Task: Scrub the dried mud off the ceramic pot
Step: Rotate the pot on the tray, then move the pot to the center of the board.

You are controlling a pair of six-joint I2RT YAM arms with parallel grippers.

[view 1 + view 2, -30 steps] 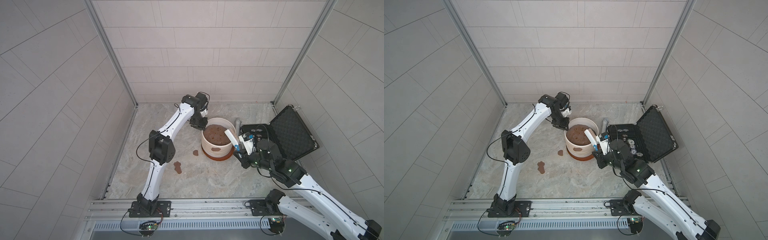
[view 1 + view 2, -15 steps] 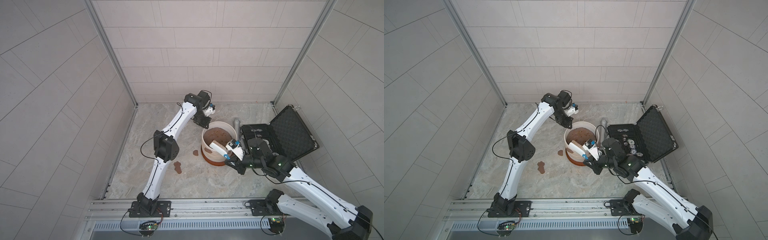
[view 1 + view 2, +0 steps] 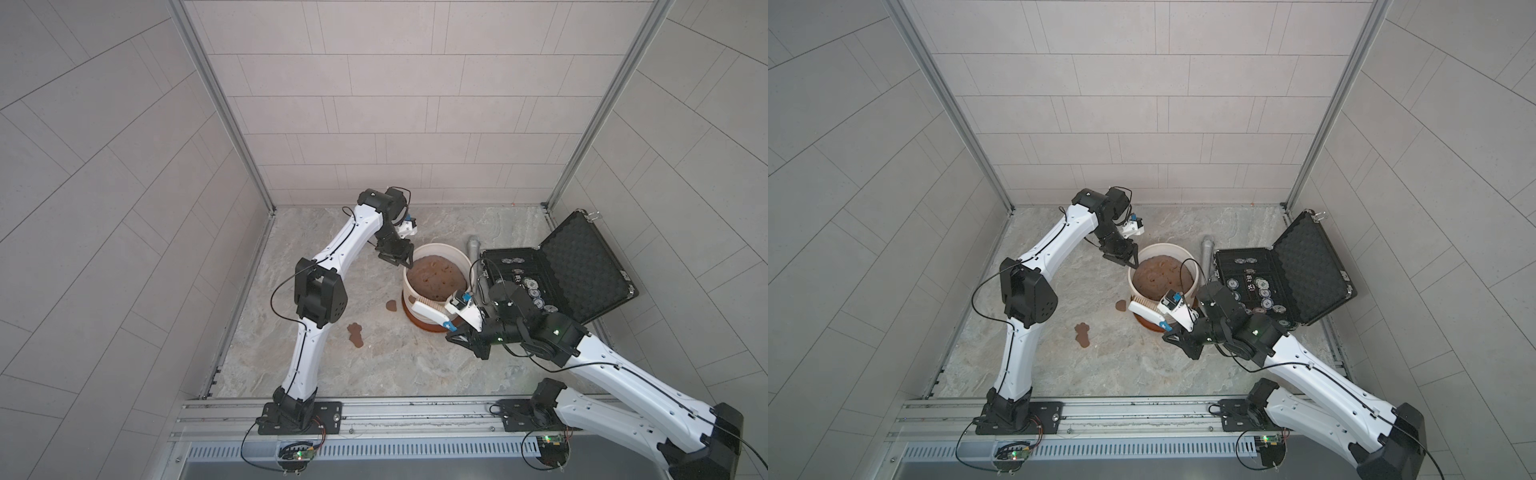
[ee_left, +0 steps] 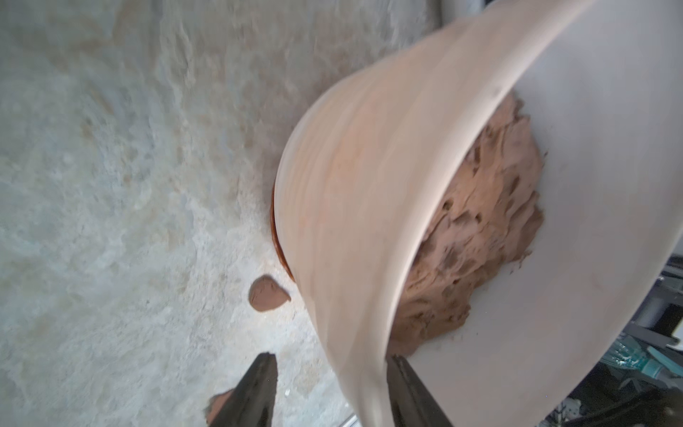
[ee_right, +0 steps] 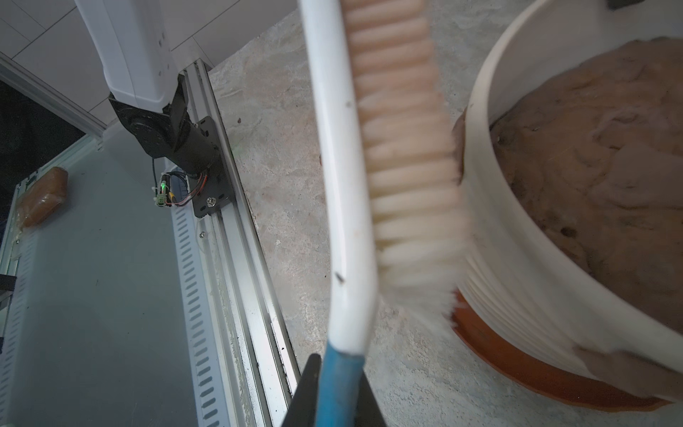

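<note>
- The ceramic pot (image 3: 437, 247) stands on its saucer (image 5: 517, 364) mid-worktop. Dried mud (image 5: 458, 144) clings to its outer wall behind the bristles.
- The right hand (image 5: 334, 392) is clenched on the scrub brush (image 3: 428, 311) handle, bristles against the pot's wall.
- The left hand (image 3: 402, 261) straddles the rim opposite the brush, released and not touching it.
- Risk: unheld, the pot may slide or tip under brush pressure, spilling its soil mound (image 3: 434, 277).
- Room: the open case (image 3: 552, 282) and metal cylinder (image 3: 473, 245) crowd one side of the pot. The opposite side lies open, bar two fallen mud patches (image 3: 391, 306).

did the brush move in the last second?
Yes: the brush has swung away from the black case, off the ceramic pot's rim, down to its outer wall on the side facing the rail.
</note>
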